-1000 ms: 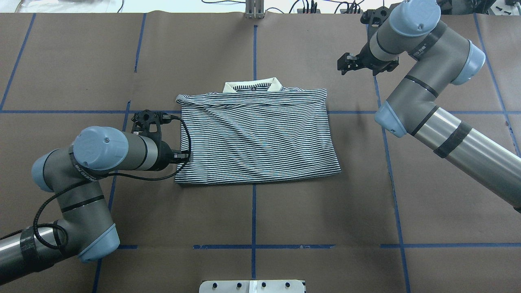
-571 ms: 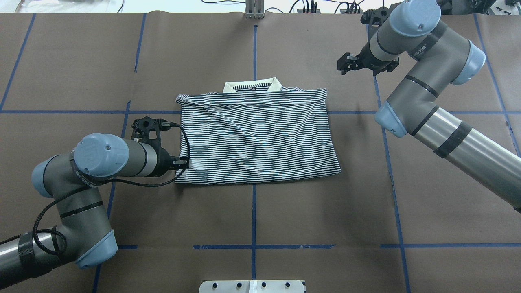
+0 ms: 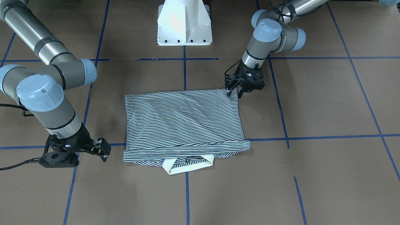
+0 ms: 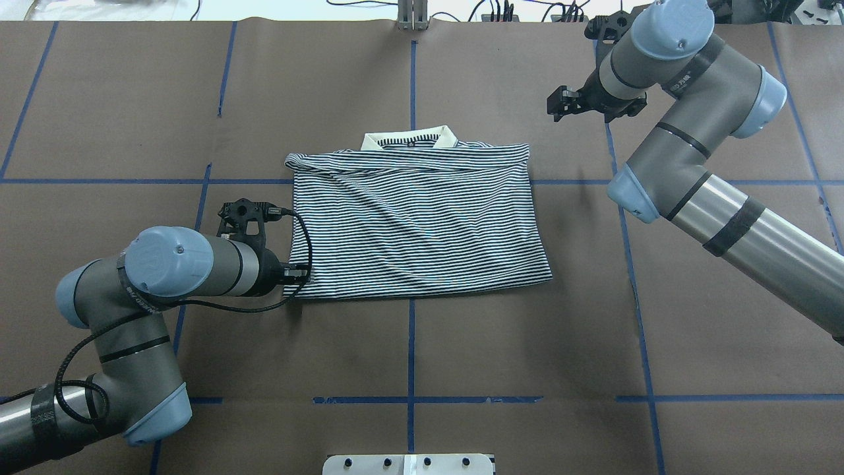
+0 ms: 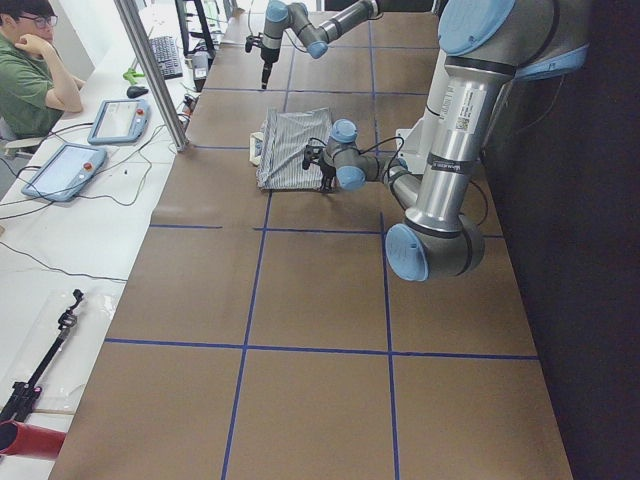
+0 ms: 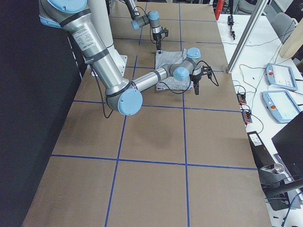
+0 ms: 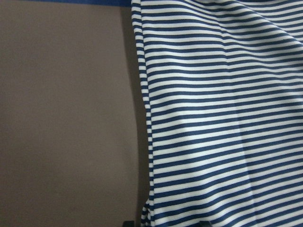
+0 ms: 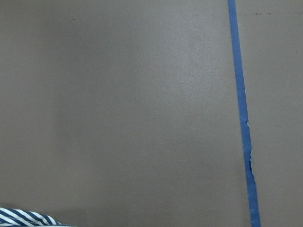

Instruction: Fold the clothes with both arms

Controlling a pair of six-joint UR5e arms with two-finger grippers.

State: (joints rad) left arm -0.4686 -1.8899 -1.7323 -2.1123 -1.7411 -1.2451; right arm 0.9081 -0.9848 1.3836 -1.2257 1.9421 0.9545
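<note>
- Striped polo shirt [image 3: 184, 118] lies folded flat, with the collar poking out of one long edge.
- Left gripper [image 3: 234, 92] points down at the shirt's hem corner, fingers spread across the edge.
- Right gripper [image 3: 105, 150] hangs beside the shirt's collar end, not touching it. It looks open.

Overhead cam sat behind the robot looking down, front cam faced it across the table [image 3: 312, 187], side cams looked along it from each end. Left wrist cam was tight on the shirt [image 7: 213, 118] just beyond the fingers [image 3: 230, 90] of the left gripper [image 3: 234, 94]; every view caught that shirt.
</note>
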